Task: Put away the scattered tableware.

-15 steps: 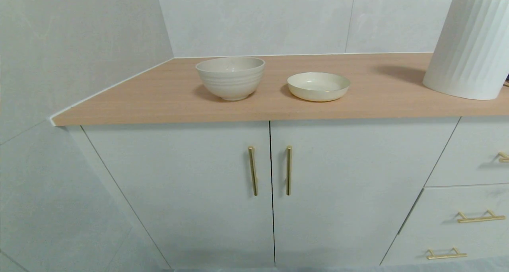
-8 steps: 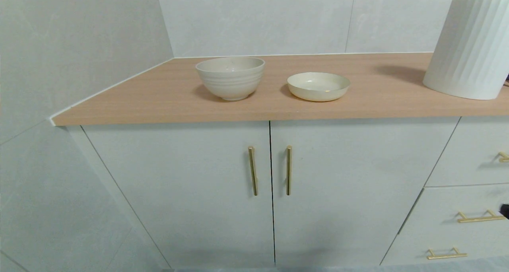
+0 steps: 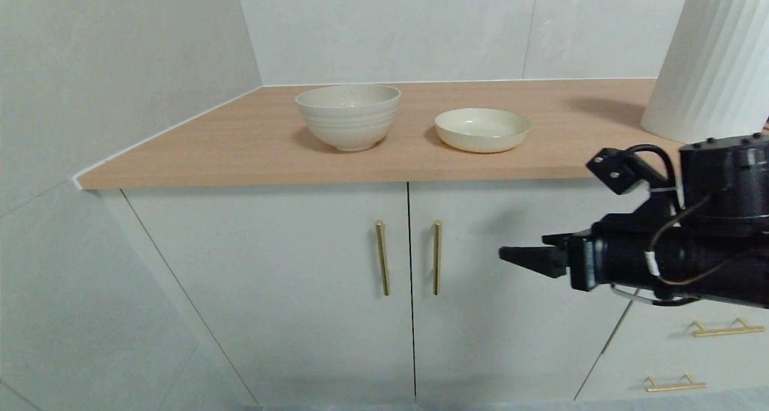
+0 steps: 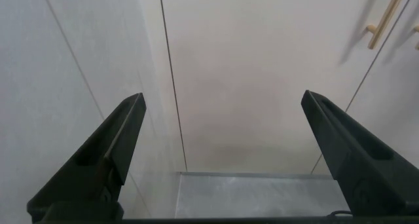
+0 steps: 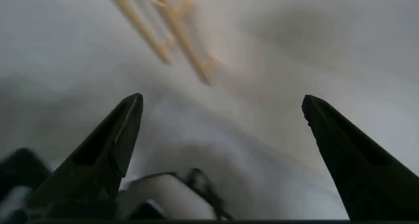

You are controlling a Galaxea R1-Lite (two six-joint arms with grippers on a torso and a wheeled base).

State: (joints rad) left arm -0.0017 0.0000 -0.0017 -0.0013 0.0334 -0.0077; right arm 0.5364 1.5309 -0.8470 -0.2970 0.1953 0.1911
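The deep bowl (image 3: 348,116) stands upright, mouth up, on the wooden surface (image 3: 240,152). The shallow dish (image 3: 482,130) lies flat to its right, apart from it. Both are round, with no long axis, and sit back from the front edge. A white ribbed container (image 3: 715,68) stands at the surface's right end, and tiled walls (image 3: 120,68) close the left corner. Below the edge, the right claw (image 3: 510,256) hangs level before the right cabinet door (image 3: 510,339), fingers spread wide, pointing toward the gold handles (image 3: 437,256). The left claw (image 4: 222,158), also spread wide, faces the cabinet low down, near the floor (image 4: 249,191).
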